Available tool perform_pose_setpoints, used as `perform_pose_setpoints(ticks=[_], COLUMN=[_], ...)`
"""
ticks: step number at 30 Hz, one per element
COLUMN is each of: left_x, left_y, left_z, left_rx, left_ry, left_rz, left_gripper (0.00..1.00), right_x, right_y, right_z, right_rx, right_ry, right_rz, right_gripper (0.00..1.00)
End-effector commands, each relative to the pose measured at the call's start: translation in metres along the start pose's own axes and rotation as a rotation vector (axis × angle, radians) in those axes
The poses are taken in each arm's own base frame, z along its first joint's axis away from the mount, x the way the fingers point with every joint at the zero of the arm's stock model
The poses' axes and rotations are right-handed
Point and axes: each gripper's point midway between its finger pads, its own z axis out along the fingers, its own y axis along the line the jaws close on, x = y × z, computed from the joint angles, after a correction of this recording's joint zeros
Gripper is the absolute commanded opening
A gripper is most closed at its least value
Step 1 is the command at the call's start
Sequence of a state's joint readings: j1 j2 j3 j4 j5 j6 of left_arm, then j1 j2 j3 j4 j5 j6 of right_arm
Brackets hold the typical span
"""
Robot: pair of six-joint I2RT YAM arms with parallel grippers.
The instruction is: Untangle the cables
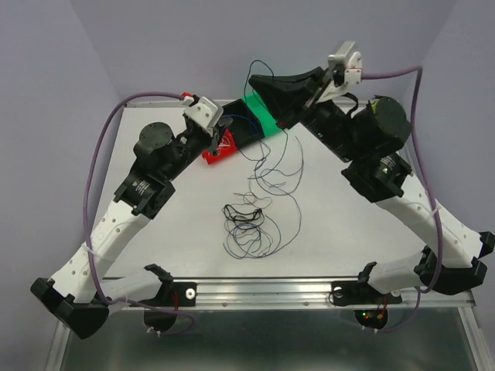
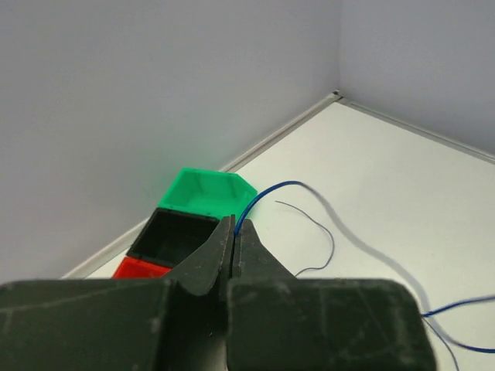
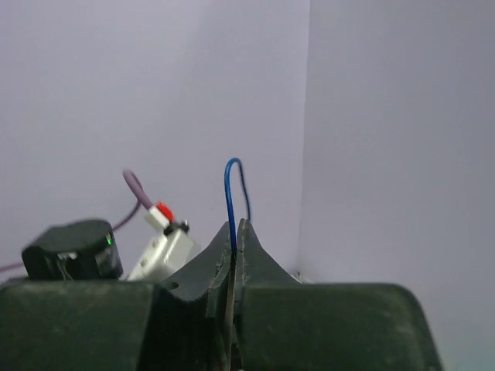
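A loose tangle of thin black and dark blue cables (image 1: 246, 220) lies mid-table, with strands trailing up toward the bins. My left gripper (image 1: 219, 133) is raised beside the bins and shut on a blue cable (image 2: 267, 191), which arcs out from its tips (image 2: 235, 226). A thin dark cable (image 2: 319, 232) lies on the table just beyond. My right gripper (image 1: 257, 80) is raised above the back of the table, shut on a blue cable (image 3: 230, 189) that loops above its tips (image 3: 235, 232).
A green bin (image 1: 261, 116), a black bin (image 1: 241, 128) and a red bin (image 1: 219, 147) stand in a row at the back centre. Walls close the back and both sides. A metal rail (image 1: 263, 290) runs along the near edge.
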State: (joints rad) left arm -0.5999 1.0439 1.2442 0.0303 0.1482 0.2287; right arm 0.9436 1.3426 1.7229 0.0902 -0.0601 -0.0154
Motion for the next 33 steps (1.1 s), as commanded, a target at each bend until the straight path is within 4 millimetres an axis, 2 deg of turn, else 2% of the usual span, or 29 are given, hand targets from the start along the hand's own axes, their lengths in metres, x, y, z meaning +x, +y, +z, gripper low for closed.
perform_pose_setpoints(ticks=[1,5,6,7,8,9,10,14,20,23,24,25,26,33], left_x=[-0.043,-0.020,-0.020,-0.031,-0.026,-0.036,-0.038,-0.032,-0.010,-0.006,0.002,-0.001,0.007,0.016], left_y=[-0.023,-0.033,-0.034,-0.037,-0.036,-0.038,-0.040,-0.043,-0.065,-0.069,-0.072,-0.074,-0.077,-0.078], left_z=[-0.003,0.003,0.001,-0.007,-0.011,-0.020,-0.024,-0.030,-0.034,-0.034,-0.035,-0.037,-0.037,-0.030], left_rx=[0.138,0.236,0.255,0.285,0.288,0.302,0.309,0.322,0.447,0.481,0.496,0.515,0.522,0.538], left_ry=[-0.158,-0.121,-0.130,-0.179,-0.184,-0.223,-0.234,-0.239,-0.254,-0.263,-0.251,-0.277,-0.265,-0.274], left_rz=[-0.069,-0.086,-0.094,-0.086,-0.090,-0.082,-0.075,-0.069,-0.054,-0.049,-0.076,-0.065,-0.096,-0.193], left_gripper=[0.00,0.00,0.00,0.00,0.00,0.00,0.00,0.00,0.03,0.03,0.03,0.03,0.03,0.04], right_x=[-0.022,-0.029,-0.026,-0.022,-0.018,-0.014,-0.009,0.027,0.068,0.069,0.065,0.076,0.063,0.076], right_y=[-0.004,-0.005,-0.005,-0.006,-0.007,-0.009,-0.009,-0.015,-0.011,-0.009,-0.008,-0.001,0.004,0.022], right_z=[0.010,0.012,0.011,0.009,0.008,0.006,0.004,-0.003,-0.012,-0.020,-0.023,-0.033,-0.034,-0.040], right_rx=[0.025,0.028,0.027,0.034,0.044,0.051,0.055,0.084,0.073,0.069,0.069,0.036,0.007,-0.082], right_ry=[0.002,-0.010,-0.005,0.005,0.014,0.023,0.034,0.110,0.187,0.123,0.089,0.089,0.023,-0.022], right_rz=[0.001,0.005,0.002,0.001,0.004,0.005,0.003,0.000,0.017,0.045,0.060,0.069,0.083,0.153], right_gripper=[0.00,0.01,0.00,0.01,0.00,0.00,0.01,0.01,0.01,0.01,0.01,0.01,0.01,0.00])
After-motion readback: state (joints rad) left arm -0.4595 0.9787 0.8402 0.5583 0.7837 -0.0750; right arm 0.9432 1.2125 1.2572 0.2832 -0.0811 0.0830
